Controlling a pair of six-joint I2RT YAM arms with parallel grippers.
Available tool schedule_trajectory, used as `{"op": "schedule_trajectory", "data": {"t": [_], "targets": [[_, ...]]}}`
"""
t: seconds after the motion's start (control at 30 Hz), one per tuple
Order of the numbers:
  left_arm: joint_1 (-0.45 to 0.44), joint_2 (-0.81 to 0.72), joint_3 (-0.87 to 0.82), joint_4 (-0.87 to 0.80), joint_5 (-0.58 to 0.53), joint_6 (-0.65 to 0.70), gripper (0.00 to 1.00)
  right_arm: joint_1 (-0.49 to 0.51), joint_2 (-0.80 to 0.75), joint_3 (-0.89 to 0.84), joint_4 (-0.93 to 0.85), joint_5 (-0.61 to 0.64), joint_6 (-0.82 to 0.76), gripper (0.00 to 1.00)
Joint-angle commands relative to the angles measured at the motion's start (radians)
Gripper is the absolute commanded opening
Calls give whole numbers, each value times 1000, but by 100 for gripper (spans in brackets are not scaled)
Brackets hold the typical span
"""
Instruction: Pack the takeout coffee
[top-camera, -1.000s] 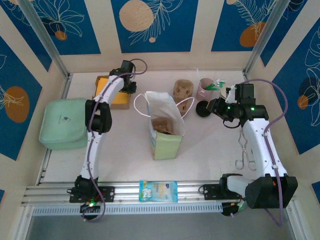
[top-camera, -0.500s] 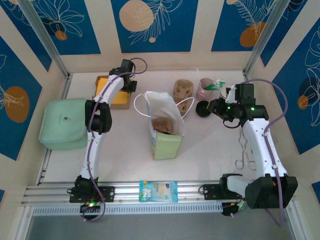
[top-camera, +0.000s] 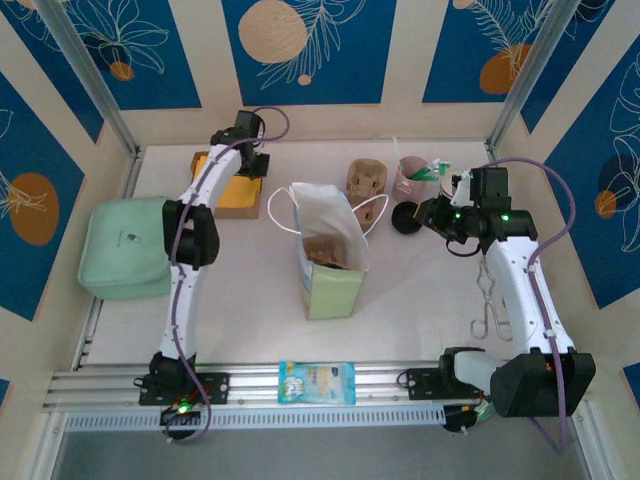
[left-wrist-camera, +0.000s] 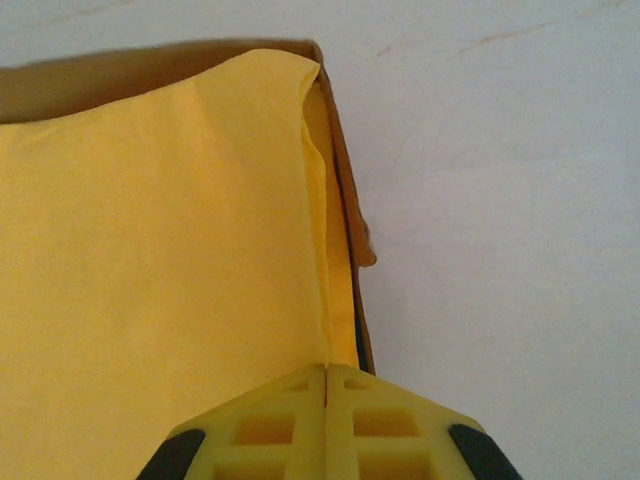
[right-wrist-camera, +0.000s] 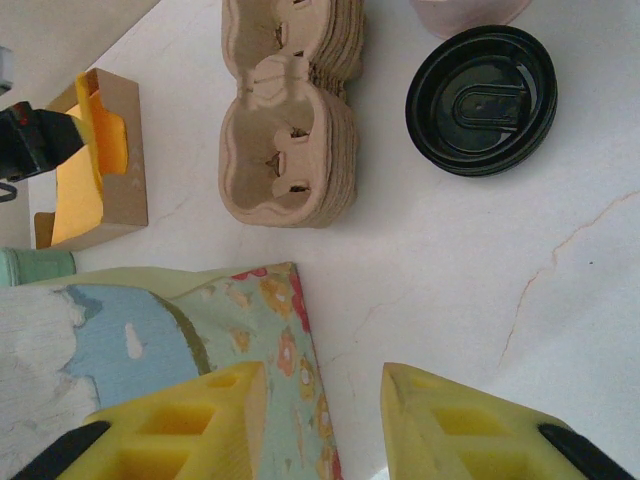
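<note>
The takeout coffee (top-camera: 407, 218) stands on the pale, marble-veined worktop (top-camera: 250, 300), at about 2 o'clock from the paper bag (top-camera: 330, 285) and clear of it. From above it shows as a round, glossy black plastic lid (right-wrist-camera: 482, 98) with a raised rim and an oval recess in the middle; the lid hides the cup wall under it. At its 12 o'clock, just beside it, is a pink cup (top-camera: 410, 178). At its 10 o'clock lies a stack of moulded pulp cup carriers (right-wrist-camera: 290, 110), rough, tan and lobed.

The bag stands upright and open, white inside, with a floral print on pale green outside and thin white loop handles.

The right gripper (right-wrist-camera: 322, 420) sits at 3 o'clock of the coffee, close by but not touching. Its yellow ribbed fingers are parted and nothing lies between them. The forearm runs back toward 5 o'clock, past metal tongs (top-camera: 488, 300) lying flat.

The left arm stretches far out to 11 o'clock of the bag, wrist bent down. The left gripper (left-wrist-camera: 327, 420) has its fingers pressed together over soft yellow napkins (left-wrist-camera: 150, 260) in a brown kraft box (top-camera: 238, 207).
</note>
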Motion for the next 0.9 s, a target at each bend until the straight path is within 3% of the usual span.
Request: {"op": "schedule_trajectory", "data": {"t": [0.0,0.33,0.87], "targets": [[14,-63,30,-33,32,22,0,-3,-16,22,-13,-28,1,36],[27,-122,30,-46,176,16,0,-3,-32,19,-20,-29,1,35],[48,-80,28,-74,147,19,8,-1,-34,2,-20,-32,-4,35]]}}
